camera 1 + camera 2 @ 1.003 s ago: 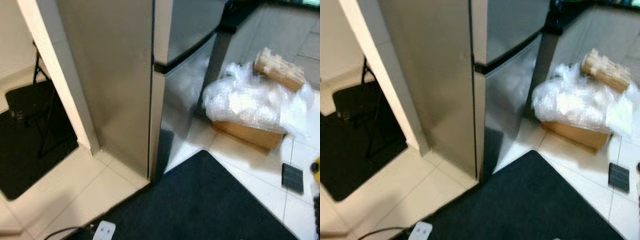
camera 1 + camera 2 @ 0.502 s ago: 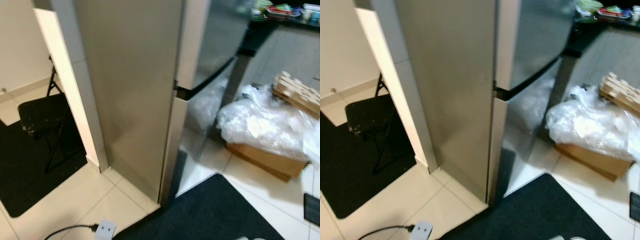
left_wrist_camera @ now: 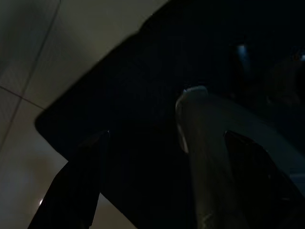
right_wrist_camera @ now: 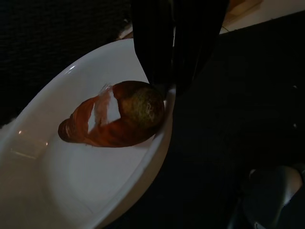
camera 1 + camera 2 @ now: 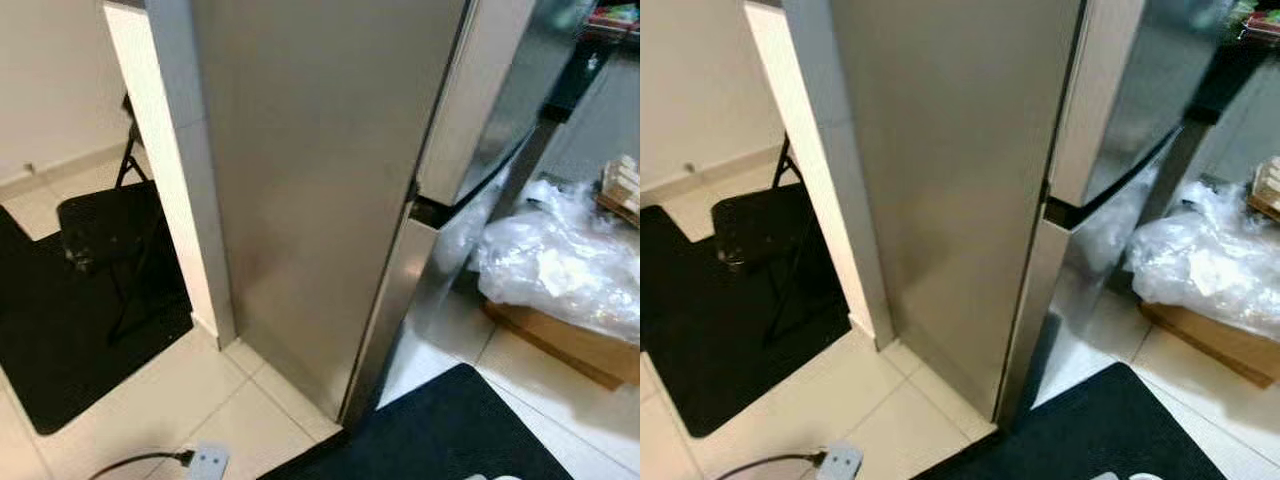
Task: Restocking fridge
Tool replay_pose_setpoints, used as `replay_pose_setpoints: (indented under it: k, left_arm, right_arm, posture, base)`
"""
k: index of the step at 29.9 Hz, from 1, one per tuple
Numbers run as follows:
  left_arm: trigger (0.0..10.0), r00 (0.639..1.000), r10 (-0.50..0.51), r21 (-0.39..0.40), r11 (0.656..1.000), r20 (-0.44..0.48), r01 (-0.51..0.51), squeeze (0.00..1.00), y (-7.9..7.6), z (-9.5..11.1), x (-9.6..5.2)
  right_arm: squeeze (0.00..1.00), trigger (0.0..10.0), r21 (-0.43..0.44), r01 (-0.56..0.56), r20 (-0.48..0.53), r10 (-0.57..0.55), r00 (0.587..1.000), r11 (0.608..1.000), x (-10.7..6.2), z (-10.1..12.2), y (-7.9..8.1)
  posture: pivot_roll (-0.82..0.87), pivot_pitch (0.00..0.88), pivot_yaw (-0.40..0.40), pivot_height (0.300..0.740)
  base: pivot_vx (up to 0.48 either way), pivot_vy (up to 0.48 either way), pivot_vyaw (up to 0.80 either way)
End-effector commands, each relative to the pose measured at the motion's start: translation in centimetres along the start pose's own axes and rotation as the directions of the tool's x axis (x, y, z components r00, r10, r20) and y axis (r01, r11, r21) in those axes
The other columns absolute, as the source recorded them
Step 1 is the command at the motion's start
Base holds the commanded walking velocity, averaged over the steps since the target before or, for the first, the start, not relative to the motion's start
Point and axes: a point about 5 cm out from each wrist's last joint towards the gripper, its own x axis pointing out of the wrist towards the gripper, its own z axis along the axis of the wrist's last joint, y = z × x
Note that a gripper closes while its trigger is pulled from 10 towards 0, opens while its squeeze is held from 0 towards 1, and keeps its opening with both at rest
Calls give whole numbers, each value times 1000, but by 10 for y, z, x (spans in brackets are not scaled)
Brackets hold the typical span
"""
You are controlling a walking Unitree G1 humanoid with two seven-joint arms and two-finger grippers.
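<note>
The pale tiled floor (image 5: 160,400) carries the steel fridge (image 5: 330,180). Left of the fridge lies a black mat (image 5: 70,350); before it, another dark mat (image 5: 450,430); right, a cardboard box (image 5: 570,340).

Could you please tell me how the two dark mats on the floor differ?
The black mat under the chair lies left of the fridge, beyond the wall edge, with a folding chair standing on it. The dark mat in front of the fridge lies at its foot, carrying no furniture. Both lie flat on pale tiles.

A home kitchen: steel fridge (image 5: 330,180), tiled floor (image 5: 130,410), folding chair (image 5: 105,225), dark mat (image 5: 470,430).
</note>
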Motion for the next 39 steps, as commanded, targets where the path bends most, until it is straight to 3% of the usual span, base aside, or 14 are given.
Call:
replay_pose_setpoints:
  k: [1, 18, 39]
  left_arm:
    - [10000, 1000, -4, 8, 1000, -3, 4, 0, 0, 1, 0]
    - [10000, 1000, -9, 13, 1000, -2, 9, 0, 1, 2, 0]
    - [10000, 1000, 3, 6, 1000, 2, -3, 0, 1, 2, 0]
  right_arm:
    - [0, 10000, -5, 15, -6, -15, 1000, 1000, 0, -2, -4]
    - [0, 10000, -8, 12, -7, -12, 1000, 1000, -1, -2, -5]
    - [0, 10000, -6, 7, -10, -7, 1000, 1000, 0, -2, -4]
  posture:
    - [13, 0, -32, 740]
    - [12, 0, -28, 740]
    - [9, 0, -26, 740]
  base:
    - [0, -465, 0]
    - [0, -461, 0]
    - [0, -45, 0]
